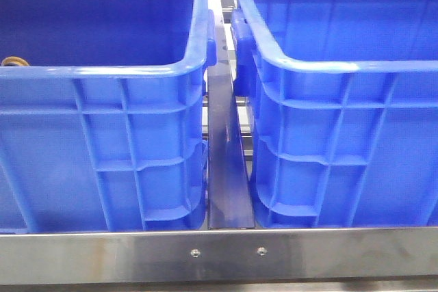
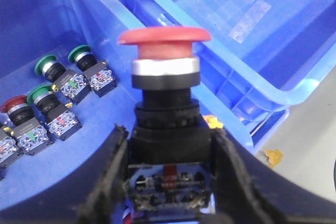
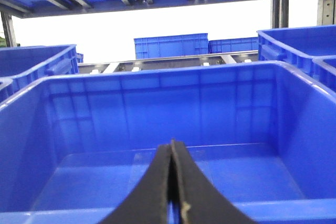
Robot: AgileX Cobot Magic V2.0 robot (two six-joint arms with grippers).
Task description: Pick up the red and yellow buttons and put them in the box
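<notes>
The front view shows only two large blue crates side by side behind a steel rail [image 1: 219, 254] across the bottom of the frame: the left crate [image 1: 102, 162] fills the left half, the right crate [image 1: 342, 162] the right half, with a dark narrow gap between them. Neither arm nor any button appears there; only a sliver of something tan shows at the left crate's inner wall at the far left edge.

The left wrist view supplies what the front view lacks. The left gripper [image 2: 168, 182] pinches a red push button [image 2: 164, 38] by its black body at lower centre of the frame, its two dark fingers pressed against either side. The button stands upright: a broad, matte red mushroom cap, a silver collar beneath, then a black threaded body and a contact block with visible metal terminals. It is held above the rims where the two crates meet. At the left of that frame, on a crate floor, lie loose buttons: three green-capped ones [image 2: 46, 65] and another red-capped one [image 2: 14, 104].

The right wrist view shows the right gripper [image 3: 172, 192] with fingers pressed together, holding nothing, over the smooth floor of a blue crate [image 3: 157, 98] at centre frame; more crates and shelving sit behind.
</notes>
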